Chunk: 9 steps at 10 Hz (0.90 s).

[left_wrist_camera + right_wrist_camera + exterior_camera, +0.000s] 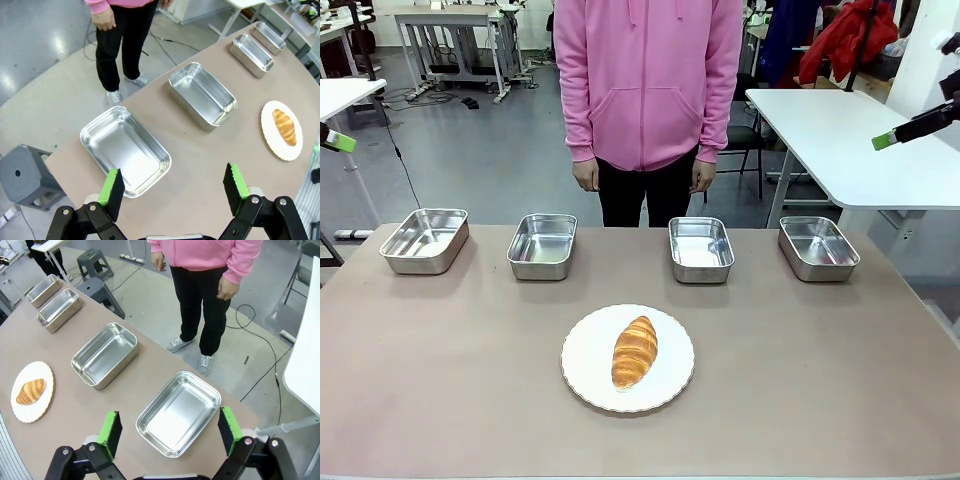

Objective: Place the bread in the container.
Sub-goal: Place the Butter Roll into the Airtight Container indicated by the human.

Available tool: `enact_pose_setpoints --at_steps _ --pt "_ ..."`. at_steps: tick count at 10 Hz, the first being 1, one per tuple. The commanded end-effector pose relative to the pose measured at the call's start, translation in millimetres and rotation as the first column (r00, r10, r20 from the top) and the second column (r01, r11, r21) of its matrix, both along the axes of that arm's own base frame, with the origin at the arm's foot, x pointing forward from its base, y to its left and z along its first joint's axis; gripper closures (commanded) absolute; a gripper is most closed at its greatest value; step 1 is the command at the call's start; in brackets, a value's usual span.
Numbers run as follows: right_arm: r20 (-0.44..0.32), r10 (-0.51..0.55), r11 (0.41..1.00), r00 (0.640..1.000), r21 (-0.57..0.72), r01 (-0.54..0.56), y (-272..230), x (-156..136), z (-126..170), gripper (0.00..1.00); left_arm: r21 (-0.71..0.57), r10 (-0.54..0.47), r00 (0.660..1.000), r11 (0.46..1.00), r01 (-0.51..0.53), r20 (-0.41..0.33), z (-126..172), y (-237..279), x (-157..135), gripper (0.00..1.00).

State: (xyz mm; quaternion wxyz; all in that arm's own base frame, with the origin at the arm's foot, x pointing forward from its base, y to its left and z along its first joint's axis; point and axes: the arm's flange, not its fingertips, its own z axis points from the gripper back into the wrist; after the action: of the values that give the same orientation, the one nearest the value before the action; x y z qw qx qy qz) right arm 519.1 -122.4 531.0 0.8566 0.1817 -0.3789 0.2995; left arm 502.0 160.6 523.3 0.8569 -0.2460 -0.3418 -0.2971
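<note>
bread (635, 351) is in neither end effector. the left end effector (173, 181) hangs wide open and empty, raised near the leftmost steel pan (125, 150). the right end effector (169, 424) is equally wide and empty near the rightmost steel pan (177, 412). farther in, the bread lies on a round white plate (582, 380) at the middle of the surface (820, 390).

Golden ridged bread (635, 351) on plate (584, 366), four empty containers (424, 240) (542, 245) (701, 249) (818, 247) beyond

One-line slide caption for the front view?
Bread on a white plate, four empty steel pans in a row behind it, person standing at the far side.
</note>
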Motion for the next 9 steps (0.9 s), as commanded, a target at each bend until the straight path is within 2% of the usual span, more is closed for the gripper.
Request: enact_pose_setpoints --at_steps 1,9 --pt "0.004 0.000 1.000 1.000 0.000 0.000 0.2 0.8 1.8 0.00 -0.001 0.005 1.000 1.000 -0.005 0.001 3.2 0.1 0.9 0.00" --pt "0.004 0.000 1.000 1.000 0.000 0.000 0.2 0.8 1.8 0.00 -0.001 0.005 1.000 1.000 -0.005 0.001 3.2 0.1 0.9 0.00"
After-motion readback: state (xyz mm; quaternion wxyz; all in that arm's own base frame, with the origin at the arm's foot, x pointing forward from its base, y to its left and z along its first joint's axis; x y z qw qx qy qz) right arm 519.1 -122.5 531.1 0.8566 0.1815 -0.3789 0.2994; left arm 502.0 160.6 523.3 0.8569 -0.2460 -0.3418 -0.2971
